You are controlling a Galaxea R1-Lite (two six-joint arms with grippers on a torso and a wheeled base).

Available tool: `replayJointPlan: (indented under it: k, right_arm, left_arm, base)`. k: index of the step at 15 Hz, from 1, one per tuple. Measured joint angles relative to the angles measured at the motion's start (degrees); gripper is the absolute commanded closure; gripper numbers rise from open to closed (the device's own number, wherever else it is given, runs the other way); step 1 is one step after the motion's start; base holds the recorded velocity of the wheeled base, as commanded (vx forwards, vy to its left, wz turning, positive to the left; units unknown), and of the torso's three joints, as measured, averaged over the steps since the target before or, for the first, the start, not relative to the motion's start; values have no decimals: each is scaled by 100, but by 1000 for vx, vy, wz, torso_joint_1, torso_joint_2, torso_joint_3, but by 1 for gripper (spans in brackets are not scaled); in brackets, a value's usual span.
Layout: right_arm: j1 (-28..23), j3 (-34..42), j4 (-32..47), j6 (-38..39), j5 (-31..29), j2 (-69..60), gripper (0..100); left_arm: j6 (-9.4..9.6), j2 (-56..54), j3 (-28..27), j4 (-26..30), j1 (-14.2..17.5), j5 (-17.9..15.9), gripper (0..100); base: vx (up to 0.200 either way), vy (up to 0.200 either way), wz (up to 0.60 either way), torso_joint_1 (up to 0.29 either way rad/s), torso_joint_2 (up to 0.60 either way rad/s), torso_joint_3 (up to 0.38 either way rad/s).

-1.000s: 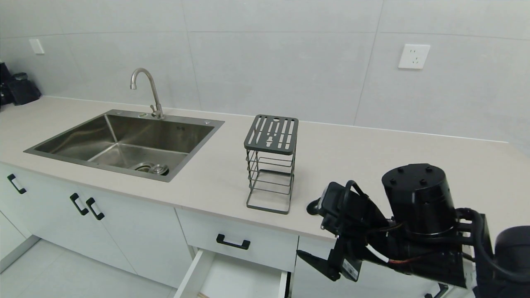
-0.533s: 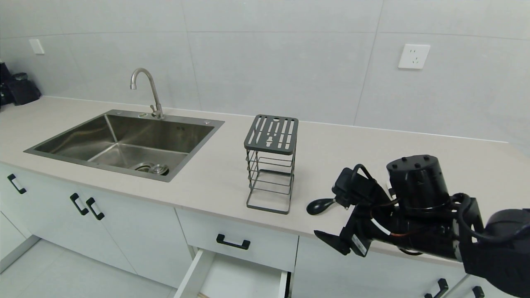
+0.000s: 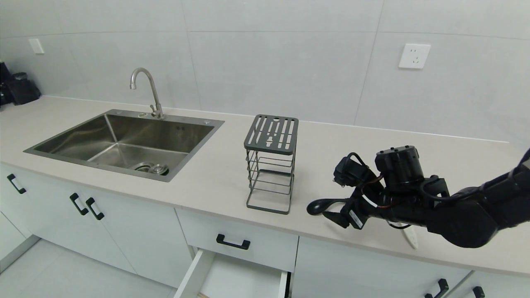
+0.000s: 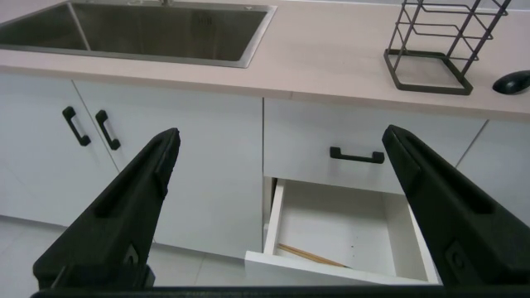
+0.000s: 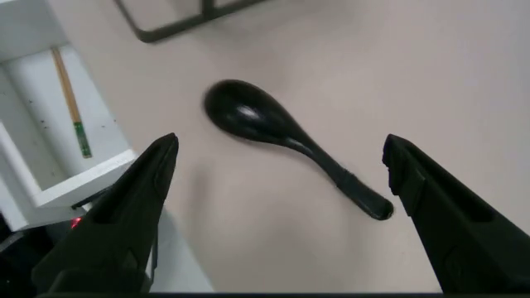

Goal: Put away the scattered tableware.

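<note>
The black spoon [image 3: 319, 205] [image 5: 290, 136] lies flat on the table [image 3: 207, 182] near its front edge, just right of the wire rack [image 3: 271, 161], bowl to the left and handle running right. The right claw [image 3: 338, 214] [image 5: 279, 145] hangs over it, fingers spread wide to either side and touching nothing. The left claw [image 4: 279, 136] is low in front of the cabinets, likewise released and empty.

Below the table edge a drawer [image 3: 232, 281] [image 4: 356, 232] stands pulled out, and chopsticks [image 4: 310, 257] [image 5: 70, 103] already lie in it, so part of the tidying looks done. The spoon is not yet gripped, and lifting it and carrying it to the drawer remain. A white item [image 3: 410, 238] lies on the table under the right arm. It may be more tableware, but too little shows to tell.
</note>
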Motion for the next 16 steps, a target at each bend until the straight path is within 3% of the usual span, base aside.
replayJointPlan:
  k: [15,16]
  right_arm:
    - [-278,-562,-18,33,65,1040,0]
    - [-304,-564,-29,43,82,1078,100]
  left_arm:
    - [0,0,0,0,0,0,0]
    - [2,0,0,0,0,0,0]
  base:
    - [0,0,0,0,0,0]
    - [0,0,0,0,0,0]
